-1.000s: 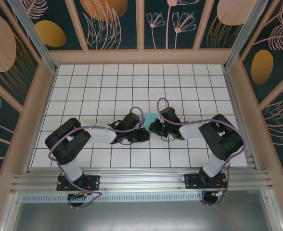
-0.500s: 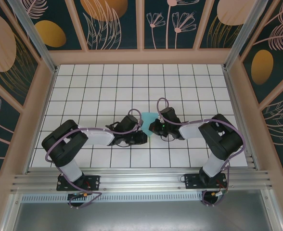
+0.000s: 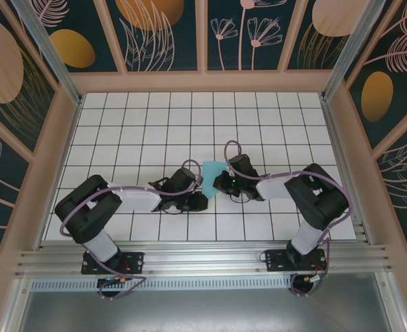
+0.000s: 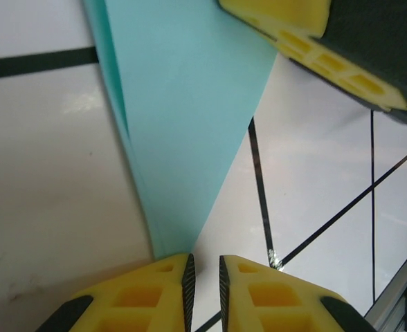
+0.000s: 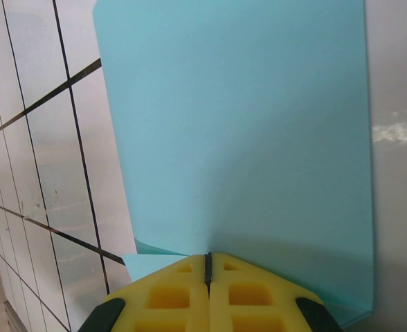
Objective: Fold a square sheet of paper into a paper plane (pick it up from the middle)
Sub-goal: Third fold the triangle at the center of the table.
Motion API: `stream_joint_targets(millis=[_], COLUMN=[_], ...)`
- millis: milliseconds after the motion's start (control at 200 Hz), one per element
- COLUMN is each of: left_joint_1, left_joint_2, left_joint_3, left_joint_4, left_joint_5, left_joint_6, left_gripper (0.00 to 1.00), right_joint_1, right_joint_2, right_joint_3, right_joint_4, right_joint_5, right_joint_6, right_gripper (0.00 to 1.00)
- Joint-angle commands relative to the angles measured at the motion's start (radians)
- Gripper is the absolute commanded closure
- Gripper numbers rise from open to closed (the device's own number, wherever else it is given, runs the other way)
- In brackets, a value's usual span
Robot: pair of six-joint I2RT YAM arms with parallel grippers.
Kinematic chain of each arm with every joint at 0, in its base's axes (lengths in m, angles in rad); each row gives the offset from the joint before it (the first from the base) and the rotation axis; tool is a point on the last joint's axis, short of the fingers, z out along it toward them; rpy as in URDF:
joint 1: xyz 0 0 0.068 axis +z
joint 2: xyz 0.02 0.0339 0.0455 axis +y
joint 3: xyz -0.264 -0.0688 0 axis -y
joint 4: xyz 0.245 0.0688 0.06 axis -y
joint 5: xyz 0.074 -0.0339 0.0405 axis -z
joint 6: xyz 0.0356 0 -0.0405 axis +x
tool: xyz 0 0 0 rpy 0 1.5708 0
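1. Top external view: the square sheet of paper (image 3: pixel 213 171) is seen between the two grippers, over the near middle of the tiled table (image 3: pixel 148 124), and is judged to be lying on it.
2. The right gripper (image 5: pixel 208 261) is clenched on the sheet, its jaws pressed together with the paper rising out of them.
3. The left gripper (image 4: pixel 204 266) is set at a narrow, pointed end of the sheet. Its jaws stand a sliver apart. The paper's tip is met by one finger rather than caught in the gap, so no grasp is judged there.
4. Folding is judged to be begun: doubled layers are shown along one edge in the left wrist view, and a second layer is shown beneath in the right wrist view.
5. No slim dart with a central ridge is formed yet, so most of the creases are judged to be left.
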Motion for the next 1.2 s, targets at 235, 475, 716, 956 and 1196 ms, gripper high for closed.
stream_joint_targets(millis=[235,475,716,956,1196], left_joint_1=[0.000,0.000,0.001,0.001,0.001], left_joint_2=[-0.166,-0.129,0.024,0.097,0.126], left_joint_3=[-0.076,0.063,0.144,0.119,0.101], left_joint_4=[-0.018,0.029,-0.012,0.015,0.014], left_joint_5=[-0.104,-0.116,-0.166,-0.203,-0.192], left_joint_6=[-0.052,-0.051,-0.050,-0.051,-0.036], left_gripper=[0.77,0.77,0.82,0.86,0.86], right_joint_1=[0.026,0.025,0.018,0.014,0.016], right_joint_2=[0.076,0.056,-0.030,-0.127,-0.179], right_joint_3=[-0.022,-0.005,0.044,0.035,-0.038], right_joint_4=[-0.155,-0.158,-0.160,-0.215,-0.142], right_joint_5=[0.081,0.071,0.042,0.078,-0.009], right_joint_6=[0.000,-0.003,-0.019,-0.026,-0.011], right_gripper=[0.94,0.93,0.91,0.91,0.93])
